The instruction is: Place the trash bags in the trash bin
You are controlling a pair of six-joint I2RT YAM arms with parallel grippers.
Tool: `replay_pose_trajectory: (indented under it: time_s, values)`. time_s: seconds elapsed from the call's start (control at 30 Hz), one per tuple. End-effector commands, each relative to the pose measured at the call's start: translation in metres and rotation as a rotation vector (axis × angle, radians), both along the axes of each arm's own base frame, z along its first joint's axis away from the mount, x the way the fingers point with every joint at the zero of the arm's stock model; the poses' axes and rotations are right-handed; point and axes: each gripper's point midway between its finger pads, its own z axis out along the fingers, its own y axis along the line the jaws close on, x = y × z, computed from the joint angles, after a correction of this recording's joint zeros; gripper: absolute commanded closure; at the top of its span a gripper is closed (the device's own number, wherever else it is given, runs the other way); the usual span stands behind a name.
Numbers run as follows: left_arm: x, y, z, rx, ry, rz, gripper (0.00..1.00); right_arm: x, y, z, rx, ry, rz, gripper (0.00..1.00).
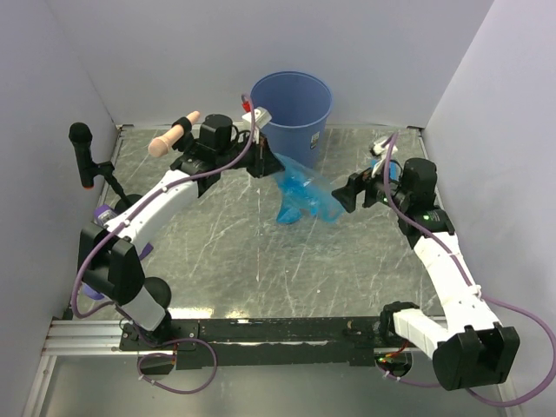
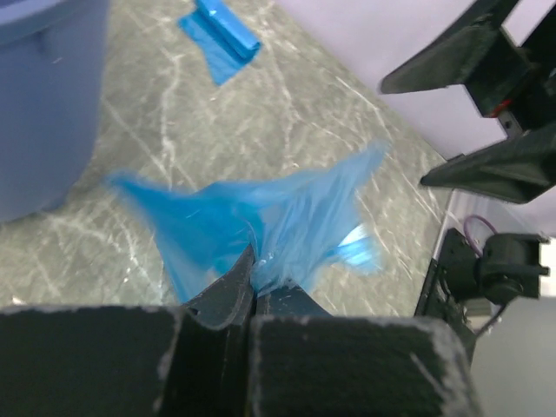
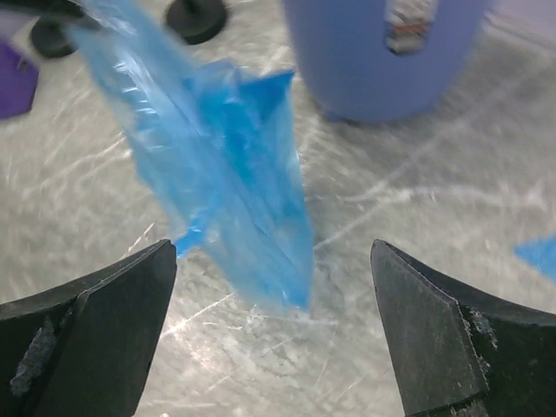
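Observation:
A thin, translucent blue trash bag (image 1: pixel 304 195) hangs stretched out over the table, just in front of the trash bin (image 1: pixel 291 109), a round blue bucket at the back. My left gripper (image 1: pixel 261 162) is shut on one bunched end of the bag (image 2: pixel 278 221), with the film pinched between its jaws (image 2: pixel 254 280). My right gripper (image 1: pixel 347 193) stands wide open at the bag's other end, and the loose tip (image 3: pixel 261 226) dangles between its fingers without touching them. A small folded blue packet (image 2: pixel 217 35) lies flat on the table beyond the bag.
A black microphone on a stand (image 1: pixel 81 143) and a beige-handled tool (image 1: pixel 174 135) sit at the back left. A purple object (image 1: pixel 104 213) lies by the left wall. White walls close in the table on three sides. The bin (image 3: pixel 382 52) stands close behind the bag.

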Motion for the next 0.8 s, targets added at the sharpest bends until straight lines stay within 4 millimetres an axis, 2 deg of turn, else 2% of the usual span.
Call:
replay_pose_trajectory:
  time_s: [0.0, 0.17, 0.33, 0.43, 0.57, 0.67, 0.77]
  values:
    - [-0.013, -0.015, 0.039, -0.026, -0.112, -0.128, 0.99, -0.006, 0.024, 0.04, -0.075, -0.195, 0.18, 0.01]
    - [-0.024, -0.02, 0.053, -0.02, -0.173, -0.211, 0.99, -0.007, 0.047, 0.031, -0.048, -0.172, 0.311, 0.01]
    - [-0.033, -0.024, 0.062, -0.003, -0.186, -0.274, 0.99, -0.012, 0.076, 0.035, -0.032, -0.201, 0.408, 0.01]
    - [-0.043, -0.024, 0.066, 0.009, -0.224, -0.314, 0.99, -0.001, 0.08, 0.036, -0.044, -0.213, 0.379, 0.01]
    - [-0.043, -0.021, 0.063, 0.07, -0.302, -0.333, 0.99, 0.013, 0.079, 0.05, -0.036, -0.227, 0.341, 0.02]
    - [-0.042, -0.017, 0.061, 0.105, -0.338, -0.336, 0.99, 0.005, 0.084, 0.059, -0.022, -0.237, 0.39, 0.05]
    - [-0.041, -0.014, 0.061, 0.132, -0.377, -0.337, 0.99, -0.002, 0.085, 0.056, -0.021, -0.22, 0.421, 0.2]
